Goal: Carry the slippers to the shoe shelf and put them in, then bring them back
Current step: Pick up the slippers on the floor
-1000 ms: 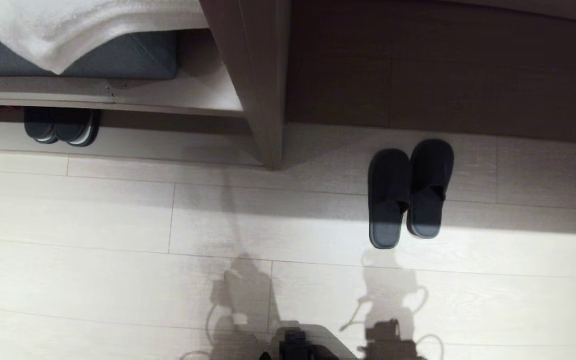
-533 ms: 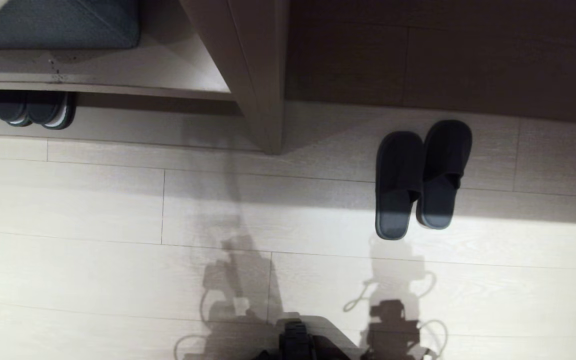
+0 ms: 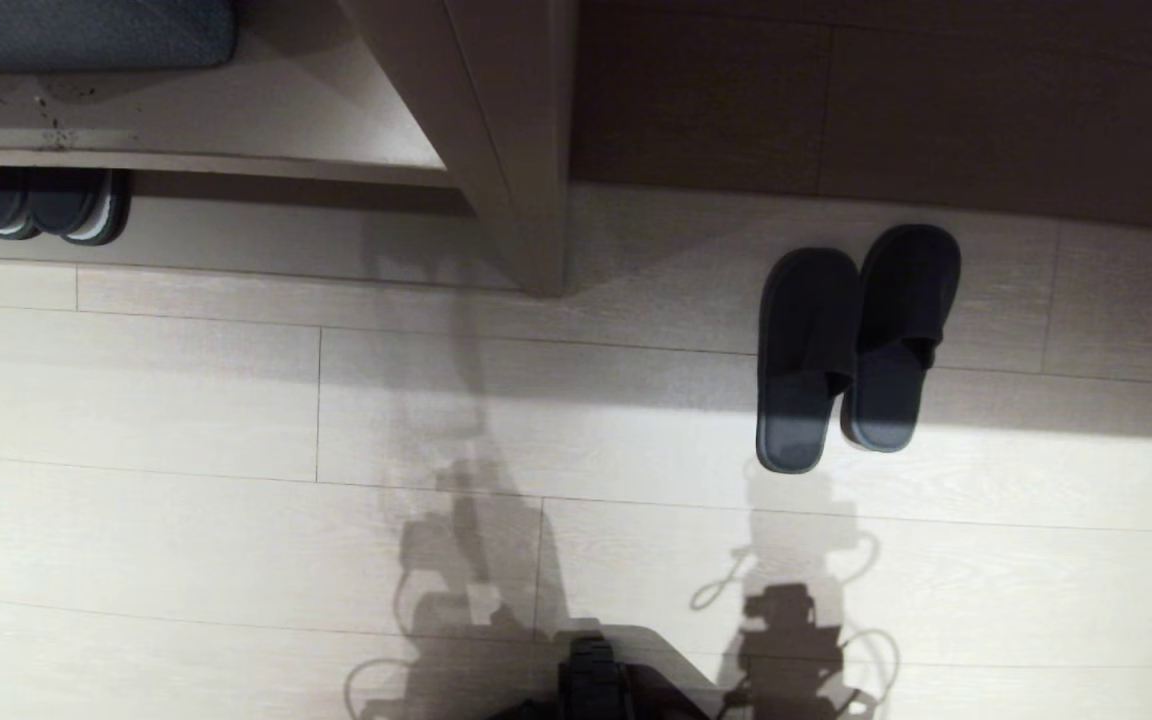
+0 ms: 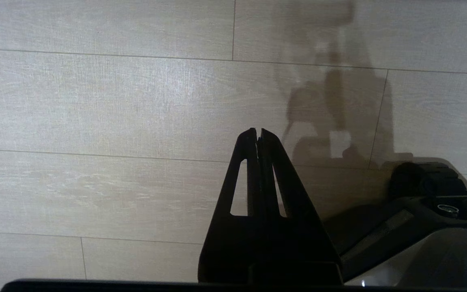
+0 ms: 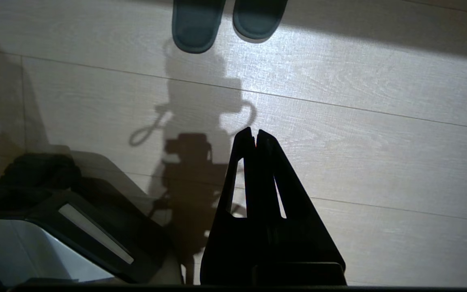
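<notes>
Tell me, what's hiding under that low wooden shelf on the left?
Under the shoe shelf sits another dark pair with pale sole rims. Only the near ends show; the shelf board covers the rest.

Floor: we see pale wood-grain planks (image 3: 186, 400) under both claws.
Wall: dark panel (image 3: 886, 100) far ahead.
Light: bright band beyond the claw.

Slippers (image 3: 851, 345): matt dark cloth uppers with smooth soles. Floor (image 3: 186, 420): pale wood-grain planks with a faint sheen. Shoe shelf (image 3: 496, 140): smooth beige wood-grain panels. Right gripper (image 5: 253, 136): matt black plastic.
</notes>
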Robot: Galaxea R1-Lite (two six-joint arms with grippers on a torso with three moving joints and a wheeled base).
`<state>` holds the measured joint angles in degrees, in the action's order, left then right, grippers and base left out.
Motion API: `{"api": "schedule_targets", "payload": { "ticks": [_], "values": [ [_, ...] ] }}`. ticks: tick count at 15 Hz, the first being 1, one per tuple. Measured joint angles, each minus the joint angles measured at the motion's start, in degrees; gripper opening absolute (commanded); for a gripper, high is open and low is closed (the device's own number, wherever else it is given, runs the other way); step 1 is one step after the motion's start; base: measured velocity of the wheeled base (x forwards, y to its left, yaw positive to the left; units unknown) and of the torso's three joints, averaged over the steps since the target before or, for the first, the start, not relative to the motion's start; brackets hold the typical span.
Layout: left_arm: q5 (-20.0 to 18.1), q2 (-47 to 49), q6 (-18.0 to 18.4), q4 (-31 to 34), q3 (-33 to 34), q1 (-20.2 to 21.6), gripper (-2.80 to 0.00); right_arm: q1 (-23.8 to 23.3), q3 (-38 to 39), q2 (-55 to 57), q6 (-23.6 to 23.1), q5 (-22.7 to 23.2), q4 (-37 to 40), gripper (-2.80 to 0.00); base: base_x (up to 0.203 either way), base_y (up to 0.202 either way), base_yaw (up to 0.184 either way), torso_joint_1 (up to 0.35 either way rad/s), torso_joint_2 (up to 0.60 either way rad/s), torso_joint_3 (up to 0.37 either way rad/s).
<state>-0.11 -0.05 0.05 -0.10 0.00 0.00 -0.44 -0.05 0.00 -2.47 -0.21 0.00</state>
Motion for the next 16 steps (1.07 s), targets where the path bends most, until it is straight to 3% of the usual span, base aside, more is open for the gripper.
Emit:
{"api": "schedule_targets", "payload": {
  "ticks": [7,10,13,16],
  "values": [
    [0.0,0.0,0.0,0.0,0.0,0.0,-2.8,0.0,-0.4,0.0,0.3,-0.1,0.9,-2.8,0.0,0.0,0.0,0.0,0.0,0.0],
    [0.0,0.0,0.0,0.0,0.0,0.0,-2.8,0.0,-5.5,1.0,0.6,-0.8,5.5,-2.8,0.0,0.0,0.0,0.0,0.0,0.0],
    [0.0,0.0,0.1,0.0,0.0,0.0,-2.8,0.1,-15.2,9.8,4.1,-1.1,8.3,-2.8,0.0,0.0,0.0,0.0,0.0,0.0],
    [0.0,0.0,0.1,0.0,0.0,0.0,-2.8,1.0,-23.1,27.0,4.0,2.9,1.2,-2.8,0.0,0.0,0.0,0.0,0.0,0.0]
  ]
}}
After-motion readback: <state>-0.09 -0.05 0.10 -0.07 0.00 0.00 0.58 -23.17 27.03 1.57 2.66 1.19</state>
